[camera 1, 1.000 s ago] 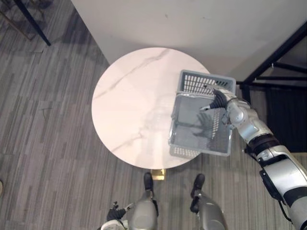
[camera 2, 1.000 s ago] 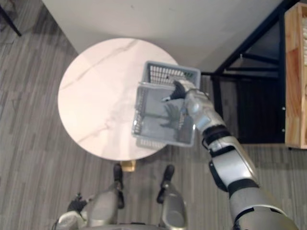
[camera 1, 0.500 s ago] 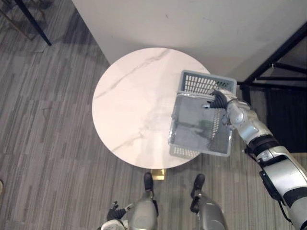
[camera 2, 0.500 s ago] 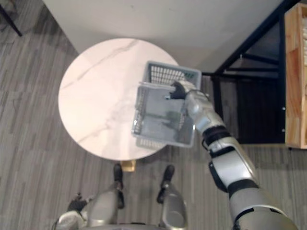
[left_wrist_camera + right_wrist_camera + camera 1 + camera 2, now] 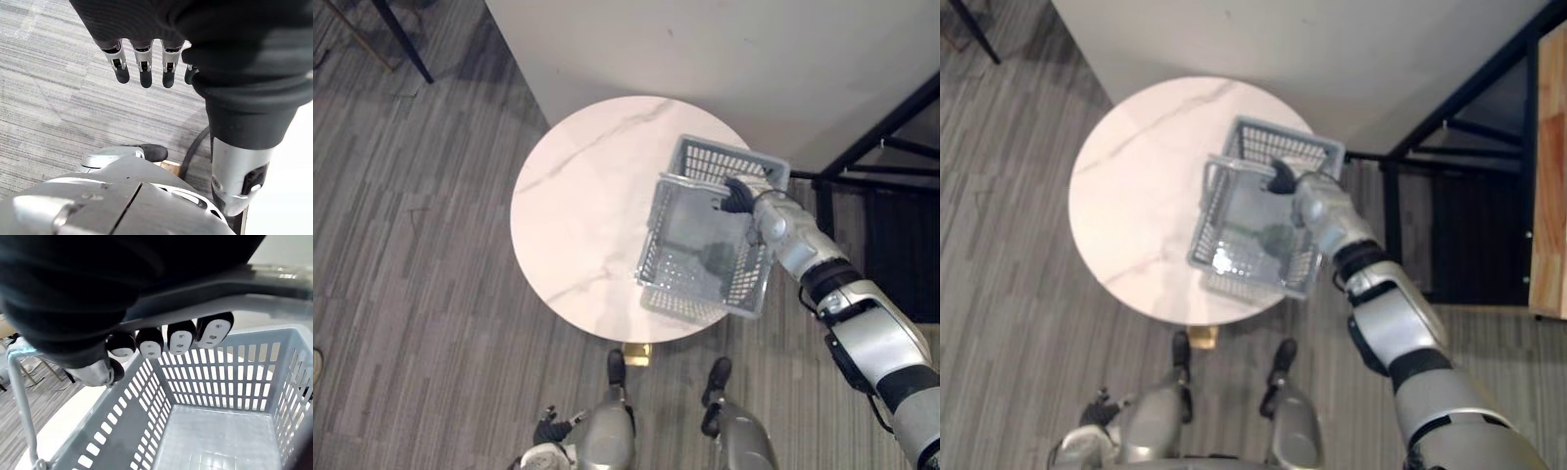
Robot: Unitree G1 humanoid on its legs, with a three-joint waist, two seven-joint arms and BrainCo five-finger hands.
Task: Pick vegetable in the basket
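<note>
**Desk:** Entry, basket position?

**Operator:** I read the grey slotted basket (image 5: 688,303) over the right side of the round white marbled table (image 5: 578,215). Its outer corner reaches out past the table's rim. It sits askew to the table's edge. I cannot tell from the head views whether its base touches the table.

**Desk:** Right hand?

**Operator:** My right hand (image 5: 736,196) is at the end of the basket farthest from the robot's side of the table. Its fingers (image 5: 181,339) are curled over the grey handle (image 5: 254,296), with the dark tips in a row under the bar. The thumb (image 5: 100,373) is tucked below them. Past the fingers my wrist camera looks down into the basket, at the slotted walls and the smooth bottom panel.

**Desk:** Left hand?

**Operator:** My left hand (image 5: 141,61) hangs on the robot's side of the table, below the table top and over the floor (image 5: 431,245). Its fingers are straight and slack, side by side, pointing down.

**Desk:** Surroundings, for the record?

**Operator:** The floor round the table is grey striped carpet. A white wall (image 5: 705,49) stands behind the table. A black metal frame (image 5: 891,147) is to the table's right, and a wooden shelf unit (image 5: 1552,166) is beyond it.
</note>
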